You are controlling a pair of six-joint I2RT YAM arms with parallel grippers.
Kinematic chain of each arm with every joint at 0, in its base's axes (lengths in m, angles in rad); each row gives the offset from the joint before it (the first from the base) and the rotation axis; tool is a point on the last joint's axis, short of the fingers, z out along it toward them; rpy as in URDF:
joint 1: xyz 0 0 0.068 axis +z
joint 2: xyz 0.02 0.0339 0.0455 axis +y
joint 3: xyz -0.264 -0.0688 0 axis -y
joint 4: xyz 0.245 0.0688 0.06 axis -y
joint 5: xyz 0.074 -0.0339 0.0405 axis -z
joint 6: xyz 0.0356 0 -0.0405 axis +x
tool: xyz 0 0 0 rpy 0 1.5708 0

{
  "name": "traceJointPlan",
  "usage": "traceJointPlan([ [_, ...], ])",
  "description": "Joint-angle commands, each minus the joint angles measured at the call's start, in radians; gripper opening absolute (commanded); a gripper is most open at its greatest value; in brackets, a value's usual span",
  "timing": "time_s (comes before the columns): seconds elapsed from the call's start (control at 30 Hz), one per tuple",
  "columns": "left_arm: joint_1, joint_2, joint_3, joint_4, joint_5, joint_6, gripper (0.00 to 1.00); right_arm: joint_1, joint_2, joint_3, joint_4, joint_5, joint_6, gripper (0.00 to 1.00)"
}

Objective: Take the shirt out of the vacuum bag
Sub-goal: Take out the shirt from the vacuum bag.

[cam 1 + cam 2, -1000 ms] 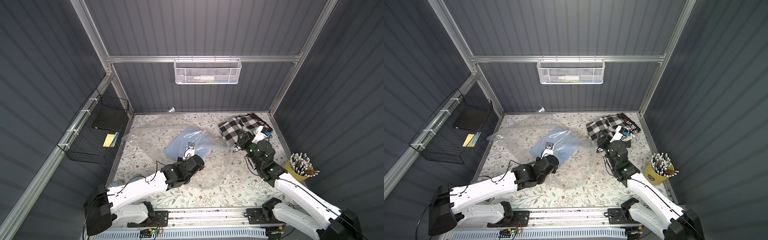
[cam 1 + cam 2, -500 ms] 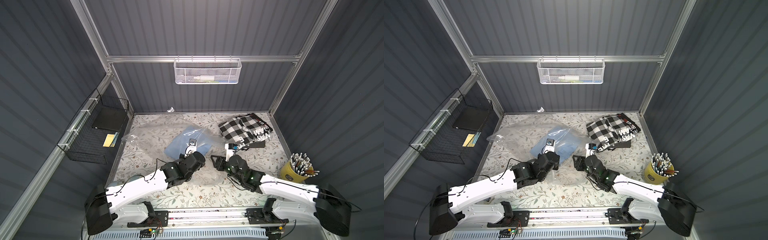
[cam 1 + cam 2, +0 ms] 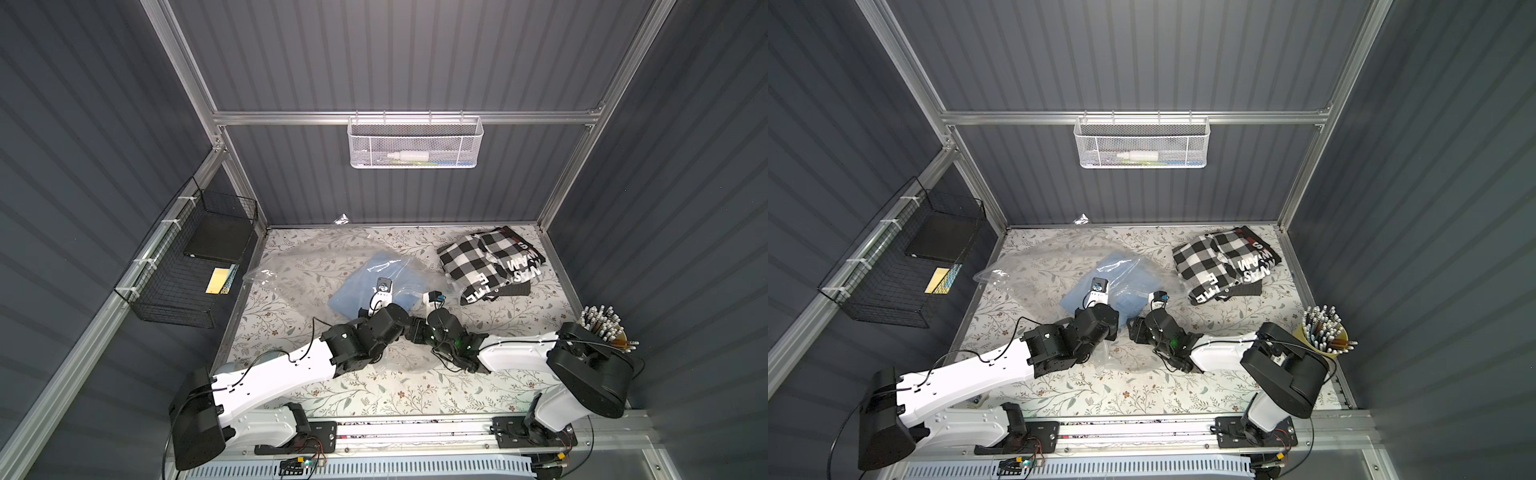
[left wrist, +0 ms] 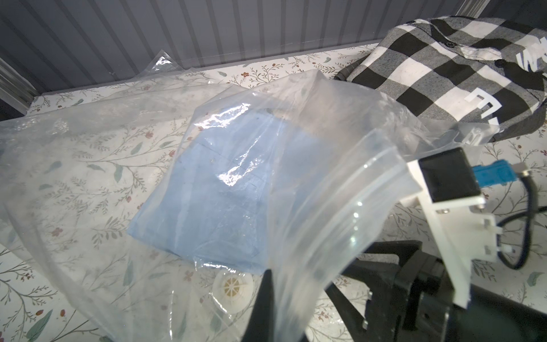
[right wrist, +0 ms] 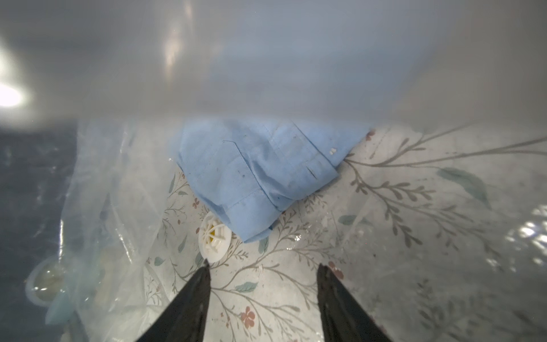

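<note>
The right hand came over, spread wide, into the vacuum bag that the left hand pinched open. It could grab the blue shirt next.

We see two slim arms of like build. The left arm and the right arm each have smooth white shell links set between chunky matte-black joint housings. A small green light glows on the right arm's black wrist. That wrist carries a white angular bracket fixed with a small screw. The bracket bears a black square module and a blue connector trailing a thin black cable. The right gripper has two matte-black fingers that taper to narrow tips.
</note>
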Motion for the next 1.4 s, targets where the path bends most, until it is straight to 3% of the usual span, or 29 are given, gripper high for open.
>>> traceJointPlan([
  [0.0, -0.002, 0.0, 0.009, -0.019, -0.01, -0.015, 0.0, -0.003, 0.038, 0.04, 0.039, 0.004, 0.008, 0.61],
  [0.4, -0.002, -0.021, -0.013, -0.024, -0.012, -0.028, 0.0, -0.075, 0.242, 0.101, 0.141, -0.087, 0.126, 0.62],
  [1.07, -0.002, -0.039, -0.057, -0.009, -0.003, -0.037, 0.0, -0.164, 0.473, 0.223, 0.234, -0.132, 0.181, 0.61],
  [1.37, -0.002, -0.033, -0.064, -0.004, 0.012, -0.05, 0.0, -0.189, 0.555, 0.327, 0.262, -0.162, 0.189, 0.49],
])
